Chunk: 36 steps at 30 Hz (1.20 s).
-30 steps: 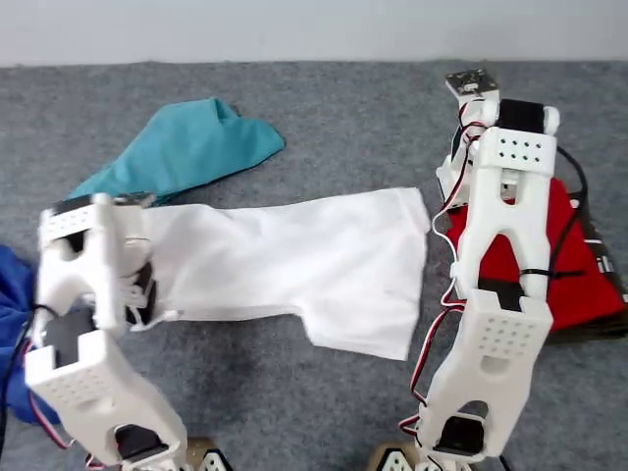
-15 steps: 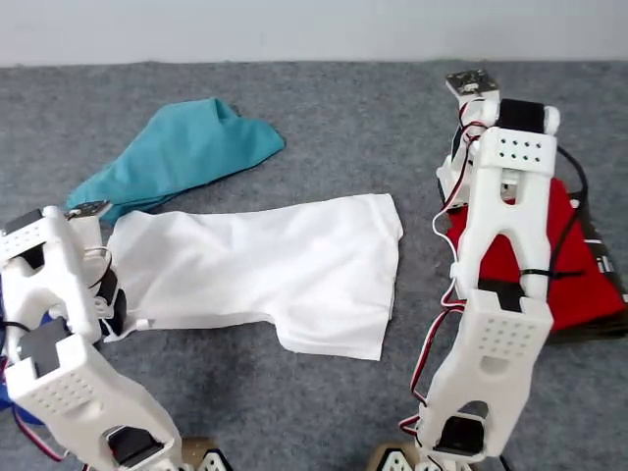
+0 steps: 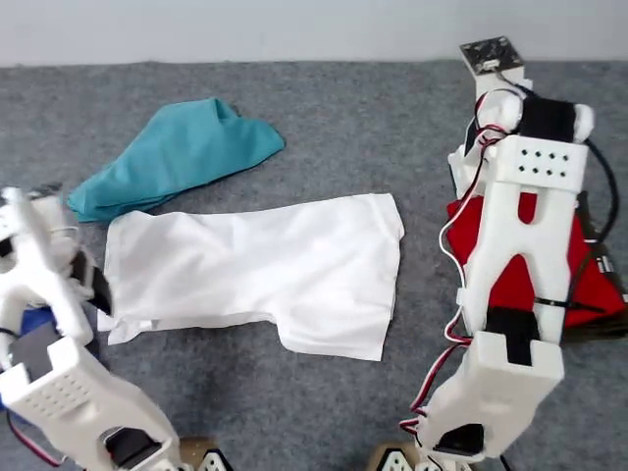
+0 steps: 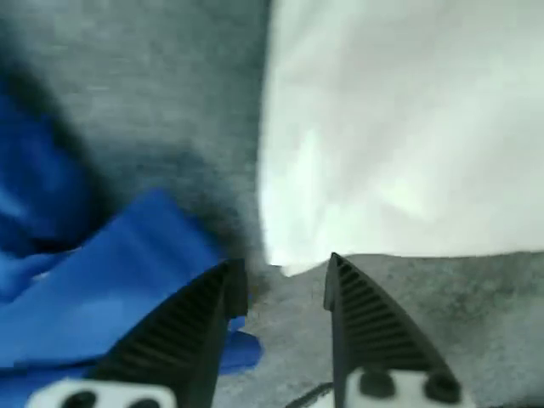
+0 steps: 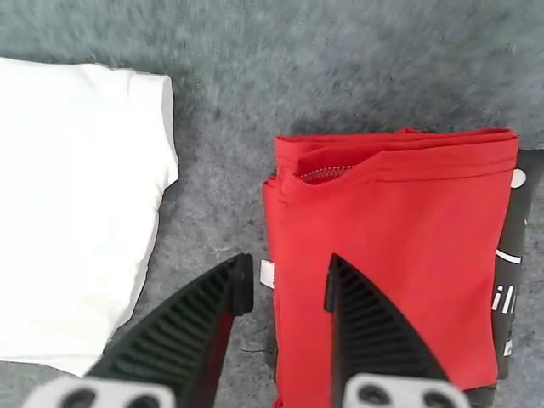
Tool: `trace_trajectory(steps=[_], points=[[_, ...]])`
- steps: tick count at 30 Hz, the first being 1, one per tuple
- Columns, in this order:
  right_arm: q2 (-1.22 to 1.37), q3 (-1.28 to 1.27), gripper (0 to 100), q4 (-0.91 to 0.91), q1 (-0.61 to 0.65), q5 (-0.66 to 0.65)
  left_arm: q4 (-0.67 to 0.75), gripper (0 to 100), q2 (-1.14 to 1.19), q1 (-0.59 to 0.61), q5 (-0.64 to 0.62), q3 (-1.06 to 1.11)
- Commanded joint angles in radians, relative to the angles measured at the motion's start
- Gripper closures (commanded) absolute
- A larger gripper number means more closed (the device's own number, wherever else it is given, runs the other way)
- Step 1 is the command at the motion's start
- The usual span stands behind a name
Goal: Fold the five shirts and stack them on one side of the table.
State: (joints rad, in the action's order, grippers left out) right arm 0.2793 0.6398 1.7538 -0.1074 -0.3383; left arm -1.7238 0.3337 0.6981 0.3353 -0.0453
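A white shirt [image 3: 255,270] lies spread flat mid-table, one sleeve toward the front. My left gripper [image 4: 285,276] is open just off its left corner [image 4: 289,255], holding nothing. A blue shirt [image 4: 93,289] is bunched beside that gripper, at the table's left edge [image 3: 34,319]. A teal shirt [image 3: 182,152] lies crumpled at the back left. A folded red shirt [image 5: 391,246] rests on a black one [image 5: 510,280] at the right. My right gripper [image 5: 285,285] hangs open over the red shirt's inner edge, gripping nothing.
The right arm [image 3: 520,255] stretches over the red and black stack [image 3: 589,285]. Bare grey table [image 3: 363,118] lies behind the white shirt and in front of it [image 3: 294,412]. A white wall borders the far edge.
The left arm dragged the white shirt to the left, then let it go and drew back farther left. The right arm rose a little.
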Motion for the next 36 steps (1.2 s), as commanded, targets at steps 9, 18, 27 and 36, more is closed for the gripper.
trace_trajectory(steps=[9, 18, 27, 36], points=[[0.15, 0.002, 84.6, -0.286, 0.114, 0.048, -0.026, 84, -0.043, -0.041, -0.209, -0.214], [0.397, 0.008, 84.5, -0.49, 0.206, 0.112, 0.107, 84, -0.038, -0.321, -0.322, -0.239], [0.44, 0.006, 84.5, -0.43, 0.249, 0.11, 0.31, 84, -0.038, -0.338, -0.322, -0.044], [0.443, 0.006, 84.7, -0.363, 0.275, 0.11, 0.431, 84, -0.038, -0.339, -0.322, 0.071]])
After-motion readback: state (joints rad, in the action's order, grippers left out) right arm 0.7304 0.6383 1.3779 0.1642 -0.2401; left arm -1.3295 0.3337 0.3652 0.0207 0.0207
